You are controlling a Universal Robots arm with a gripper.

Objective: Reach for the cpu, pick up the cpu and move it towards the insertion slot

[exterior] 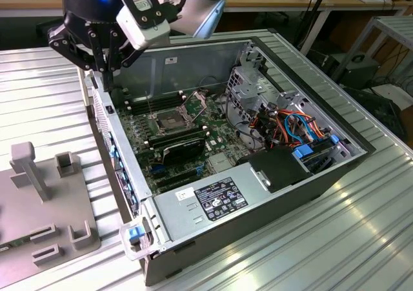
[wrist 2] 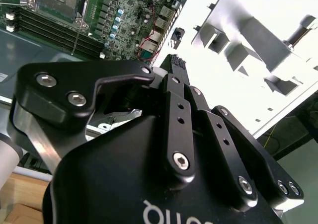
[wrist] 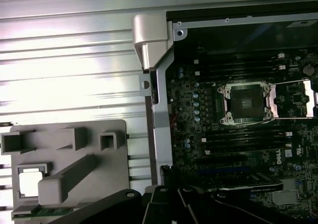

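Gripper (exterior: 103,73), black, hangs over the case (exterior: 258,207) wall at the exterior view's left; it is pressed together. Below it lies the board, with the slot (wrist: 247,102) uncovered between memory slots (wrist: 238,137) and a graphics card (exterior: 184,148) just beside. Outside that wall, on the ribbed table (wrist: 69,60), a grey holder (wrist: 74,174) keeps the cpu (wrist: 29,183) in a square pocket.

Open computer case (exterior: 258,223) on ribbed metal table (exterior: 361,239), black graphics card (exterior: 184,148), power supply (exterior: 213,200), coloured cables (exterior: 297,126), grey fixture plate (exterior: 26,220)
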